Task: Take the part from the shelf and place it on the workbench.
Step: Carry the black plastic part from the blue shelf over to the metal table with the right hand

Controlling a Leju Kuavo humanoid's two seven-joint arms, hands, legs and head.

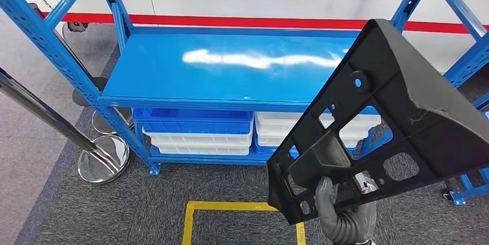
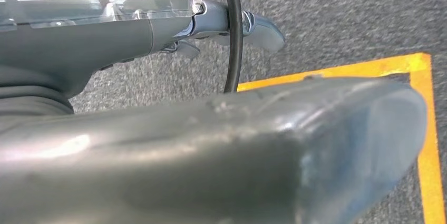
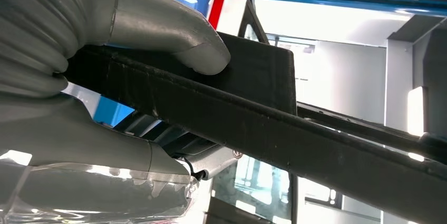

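The part (image 1: 392,124) at the right of the head view is matt black, and the right hand (image 1: 340,213) under it is grey. The shelf (image 1: 225,66) is bright blue with a white glare streak. Beneath it sit blue and white bins (image 1: 199,132). The floor (image 1: 144,210) is speckled dark grey carpet carrying yellow tape (image 1: 230,206). A red stripe (image 1: 230,21) crosses the white car behind. The left hand (image 2: 211,145) is grey.

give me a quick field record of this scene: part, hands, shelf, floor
part: black plastic part, lifted off the shelf, held up in front of it
right hand: right hand grips the part's lower end, thumb pressed on its edge
left hand: left hand hangs over the carpet, holding nothing
shelf: blue shelf, top board bare; blue and white bins below
floor: grey carpet with yellow tape square
workbench: cannot tell
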